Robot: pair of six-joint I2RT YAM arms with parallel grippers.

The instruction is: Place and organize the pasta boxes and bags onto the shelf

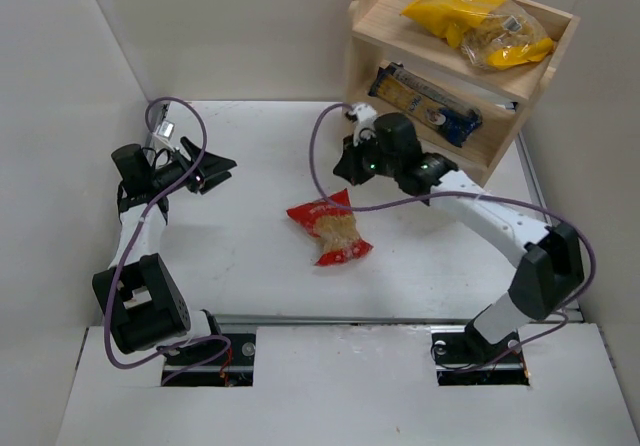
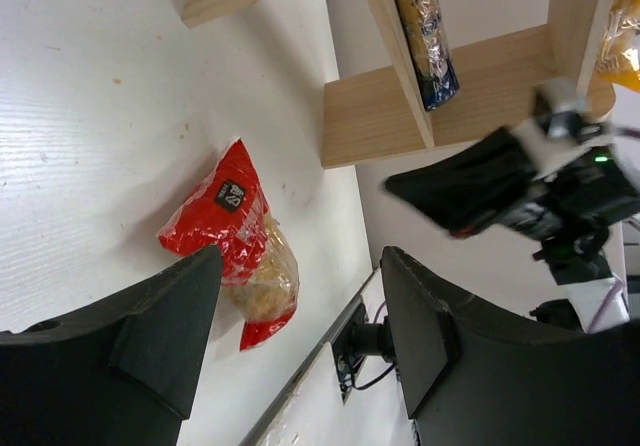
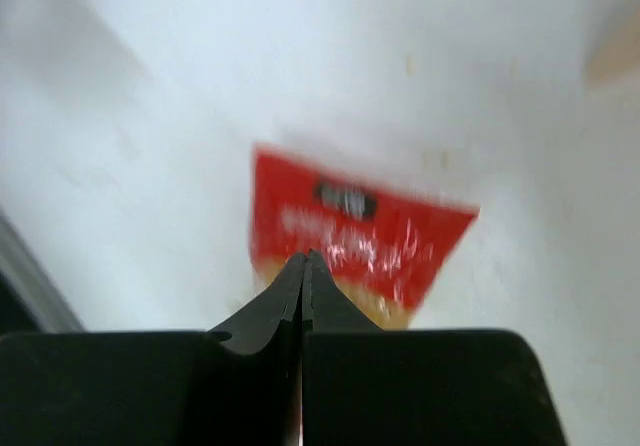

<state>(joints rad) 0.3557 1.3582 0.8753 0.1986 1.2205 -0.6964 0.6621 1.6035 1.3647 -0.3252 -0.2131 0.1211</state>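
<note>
Gripper of the right arm (image 3: 303,266): fingers pressed together, holding nothing, above the red bag (image 1: 332,228) on the worktop (image 1: 250,266). Left gripper (image 2: 300,271) spread wide, idle. Pickup step, I judge: I must open, descend, grasp, then carry to the shelf (image 1: 368,14).

Red-edged clear bag (image 1: 330,228) w/ tan pasta lay flat mid-table, well apart from wooden shelf (image 1: 392,28). Yellow bag (image 1: 452,4) & clear-yellow bag (image 1: 510,38) lay touching on top tier; blue spaghetti pack (image 1: 428,103) lay lengthwise on lower tier.
</note>
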